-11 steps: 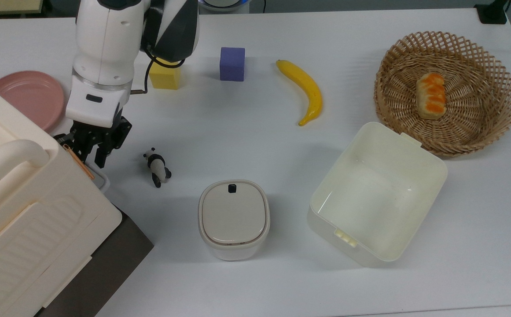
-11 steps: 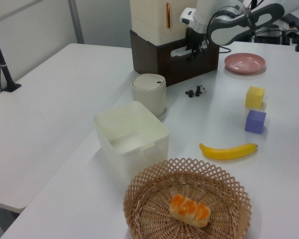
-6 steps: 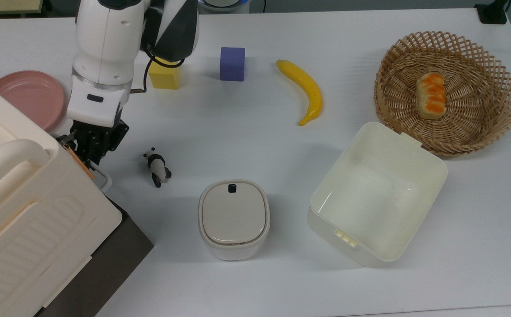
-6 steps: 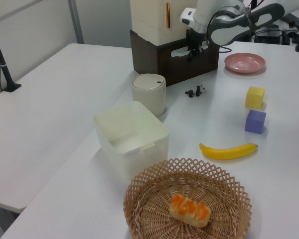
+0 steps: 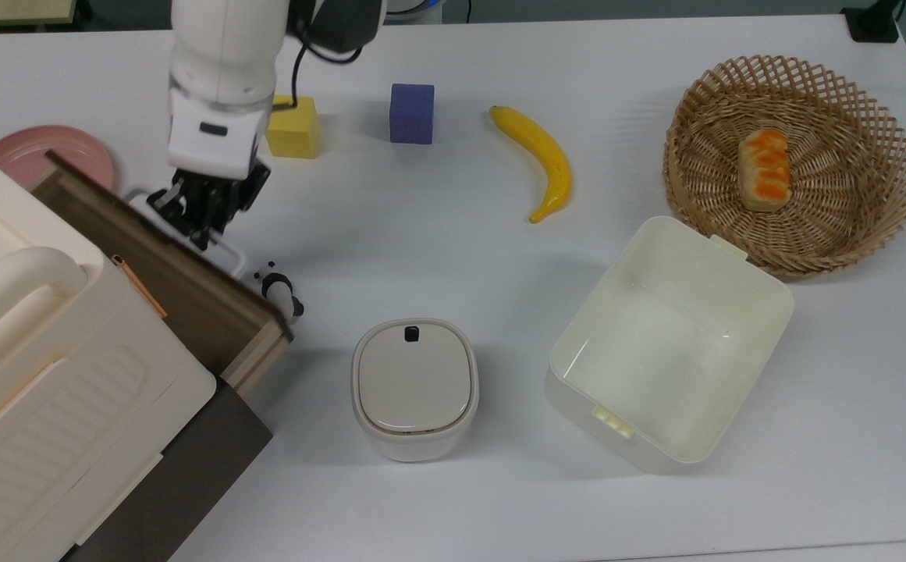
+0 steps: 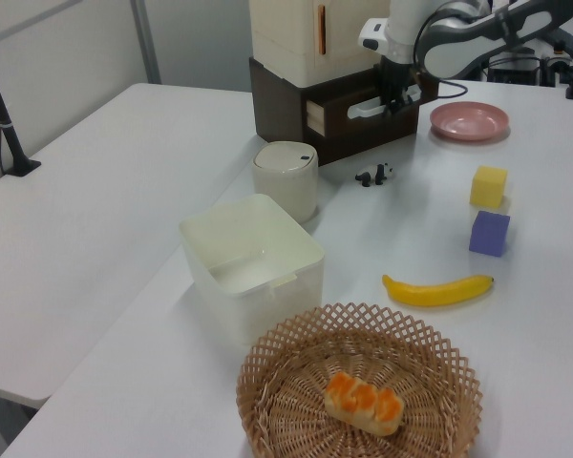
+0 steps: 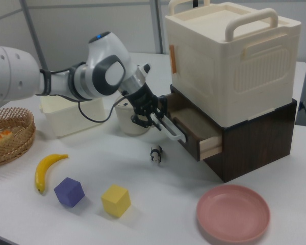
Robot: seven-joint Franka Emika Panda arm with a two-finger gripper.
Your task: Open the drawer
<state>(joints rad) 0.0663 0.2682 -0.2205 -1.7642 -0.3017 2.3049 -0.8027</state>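
1. The shallow wooden drawer with a dark brown front panel (image 7: 194,133) stands partly pulled out of the dark brown cabinet (image 7: 255,138) that carries a cream ribbed plastic box with a thick handle (image 7: 229,56); its light plywood side edge shows in the right view.
2. The black two-finger gripper (image 5: 203,209) of the white robot arm (image 5: 222,70) sits at the drawer's thin whitish loop handle (image 7: 169,128), and its jaws are closed on that handle.
3. A small black-and-white panda figure (image 5: 279,290) lies on the white desk (image 5: 453,499) just beside the drawer's front corner in the top view.
4. A round pink plate (image 7: 233,213) lies on the desk near the cabinet.
5. A cream lidded round container (image 5: 413,386) and a cream plastic open tub (image 5: 667,343) stand farther toward the top view's right.
6. A yellow cube (image 5: 293,126), a purple cube (image 5: 411,113) and a yellow banana (image 5: 538,160) lie in a rough row.
7. A woven wicker basket (image 5: 866,187) holds an orange-striped bread roll (image 5: 765,169).
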